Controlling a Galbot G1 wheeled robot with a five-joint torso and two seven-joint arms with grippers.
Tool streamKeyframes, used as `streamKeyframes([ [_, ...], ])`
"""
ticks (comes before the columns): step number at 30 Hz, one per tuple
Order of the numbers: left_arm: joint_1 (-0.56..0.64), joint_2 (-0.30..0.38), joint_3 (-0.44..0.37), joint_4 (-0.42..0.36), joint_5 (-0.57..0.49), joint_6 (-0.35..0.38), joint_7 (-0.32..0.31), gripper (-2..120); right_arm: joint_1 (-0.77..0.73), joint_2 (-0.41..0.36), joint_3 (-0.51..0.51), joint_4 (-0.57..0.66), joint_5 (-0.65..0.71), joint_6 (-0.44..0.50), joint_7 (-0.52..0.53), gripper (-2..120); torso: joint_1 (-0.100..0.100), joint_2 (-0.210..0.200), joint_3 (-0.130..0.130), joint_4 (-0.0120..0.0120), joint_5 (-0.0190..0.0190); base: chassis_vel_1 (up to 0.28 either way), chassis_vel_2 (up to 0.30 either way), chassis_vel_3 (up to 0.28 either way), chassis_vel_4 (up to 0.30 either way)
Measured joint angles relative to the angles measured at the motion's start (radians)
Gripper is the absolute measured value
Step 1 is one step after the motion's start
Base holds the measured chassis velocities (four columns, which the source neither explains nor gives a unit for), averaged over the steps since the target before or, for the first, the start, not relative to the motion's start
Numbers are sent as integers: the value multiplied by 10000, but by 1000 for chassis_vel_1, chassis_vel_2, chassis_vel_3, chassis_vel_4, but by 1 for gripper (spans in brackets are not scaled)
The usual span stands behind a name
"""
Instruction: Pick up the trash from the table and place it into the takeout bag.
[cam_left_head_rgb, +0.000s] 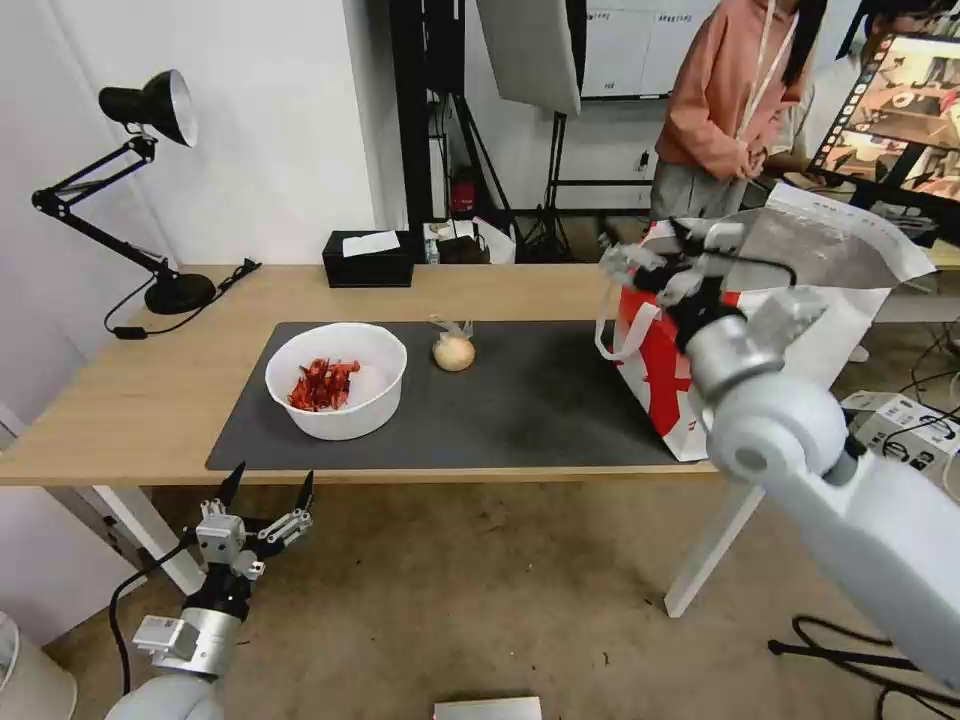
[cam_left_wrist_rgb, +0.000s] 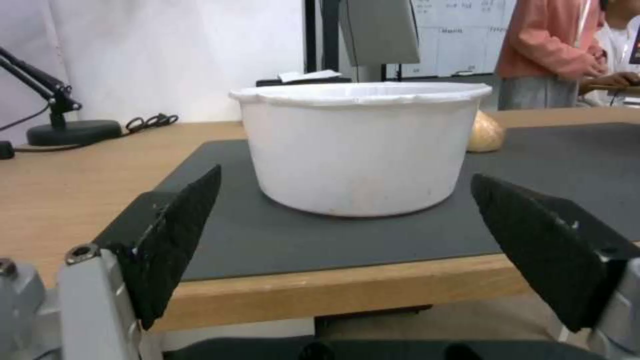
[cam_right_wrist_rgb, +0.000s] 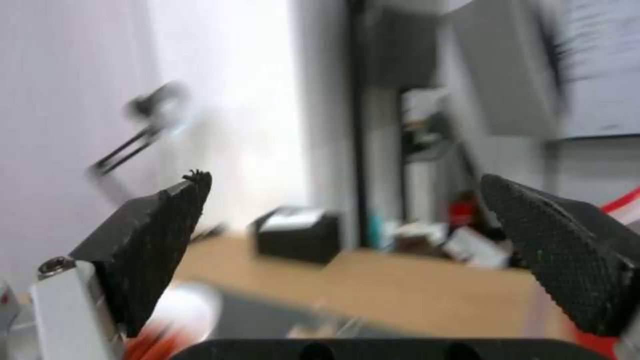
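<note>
No text, label, brand or number can be read. Faint printed lines are seen on the takeout bag's (cam_left_head_rgb: 800, 300) raised flap, but they cannot be made out.

A white wall (cam_left_head_rgb: 270, 120) fills the upper left. A black desk lamp (cam_left_head_rgb: 150, 110) stands there. The floor (cam_left_head_rgb: 480, 590) below is brown.

The table (cam_left_head_rgb: 130, 400) is light wood with a smooth, matt finish; a matt dark grey mat (cam_left_head_rgb: 540, 410) lies along its front edge. The bowl (cam_left_head_rgb: 337, 380) looks like smooth white plastic. The ball (cam_left_head_rgb: 453, 352) is wrapped in clear, crinkled film. At the table's right edge, the bag (cam_left_head_rgb: 660, 370) has a glossy red-and-white skin and silver foil lining. The left gripper (cam_left_wrist_rgb: 347, 220) has rough black finger pads (cam_left_wrist_rgb: 177, 235) on bare metal.
</note>
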Motion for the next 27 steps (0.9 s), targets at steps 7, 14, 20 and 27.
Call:
streamKeyframes([
  [7,-63,-118,77,70,27,-35,85,100,-2402,-332,749,253,-1252,1029,-2329,100,-1,0,-1,0,-1,0,0,0,0],
  [14,10,-184,68,85,35,-79,206,100,-4946,181,1280,-584,-3728,2957,-3024,100,-1,0,0,0,1,0,0,0,0],
  [20,200,-231,53,118,53,-151,375,100,-6316,958,1448,-1239,-5122,4019,-2798,100,-1,0,0,0,0,0,0,0,0],
  [27,361,-323,56,129,109,-159,487,100,-7324,1770,1389,-1737,-5517,4355,-1742,100,-1,0,0,0,0,0,0,0,0],
])
